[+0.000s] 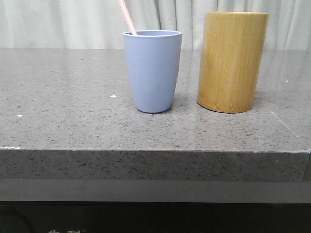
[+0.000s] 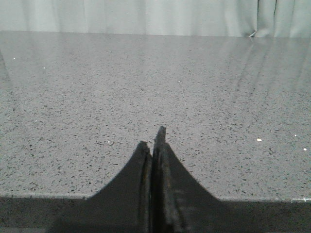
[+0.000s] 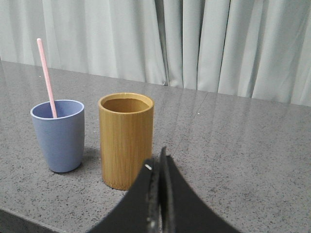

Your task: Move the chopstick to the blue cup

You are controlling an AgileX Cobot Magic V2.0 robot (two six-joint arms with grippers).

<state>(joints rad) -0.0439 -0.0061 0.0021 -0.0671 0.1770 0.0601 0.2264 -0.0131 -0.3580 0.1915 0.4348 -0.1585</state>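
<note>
The blue cup (image 1: 152, 71) stands upright on the grey stone table, left of the tan bamboo cylinder (image 1: 232, 61). The pale pink chopstick (image 1: 127, 16) leans inside the cup, its upper end sticking out past the rim toward the left. From the right wrist, the cup (image 3: 59, 135) and chopstick (image 3: 46, 76) stand beyond and left of my right gripper (image 3: 160, 158), which is shut with nothing in it, near the bamboo cylinder (image 3: 126, 139). My left gripper (image 2: 154, 138) is shut and empty over bare table.
The table's front edge (image 1: 155, 150) runs across the front view below the containers. A pale curtain (image 3: 194, 43) hangs behind the table. Bare grey tabletop (image 2: 146, 82) stretches ahead of the left gripper.
</note>
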